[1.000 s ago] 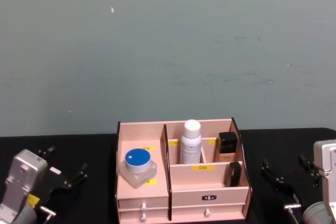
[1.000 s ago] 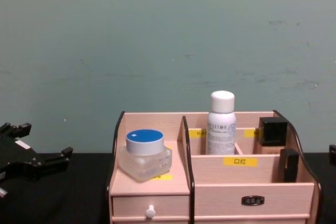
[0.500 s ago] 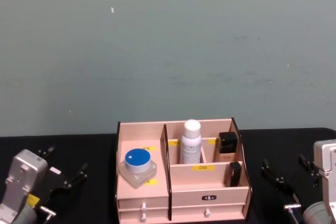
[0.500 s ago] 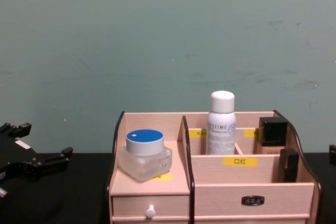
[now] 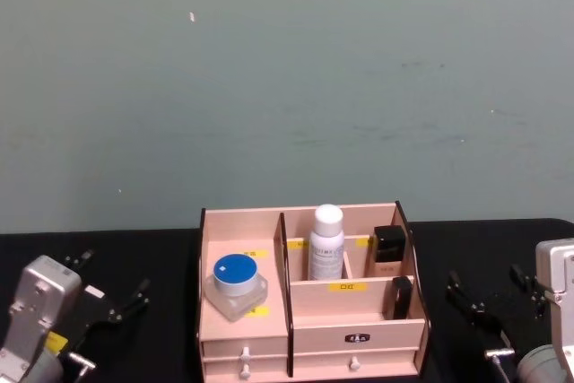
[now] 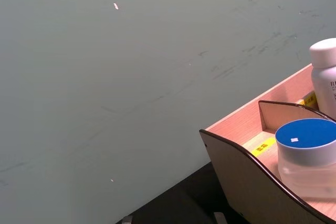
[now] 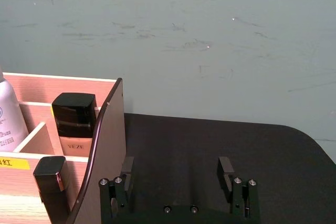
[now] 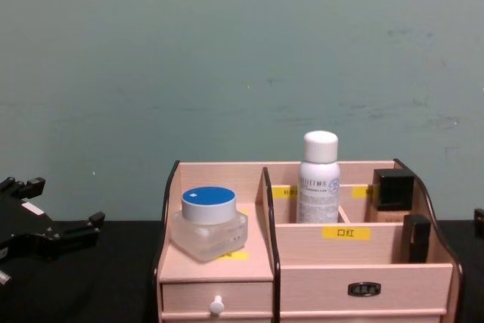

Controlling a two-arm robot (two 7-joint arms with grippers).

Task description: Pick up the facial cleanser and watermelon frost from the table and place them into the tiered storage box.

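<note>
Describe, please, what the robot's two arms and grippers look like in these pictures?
Both arms end in boxy silver-grey wrist housings carrying black grippers. The left gripper has thin black fingers with screw fittings, and its housing bears a small yellow sticker and a white label. The right gripper has two short, blocky black fingers on a black base studded with silver screws.

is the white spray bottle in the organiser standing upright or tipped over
Upright. The white bottle stands straight with its cap on top, in a rear compartment of the tiered storage box.
</note>
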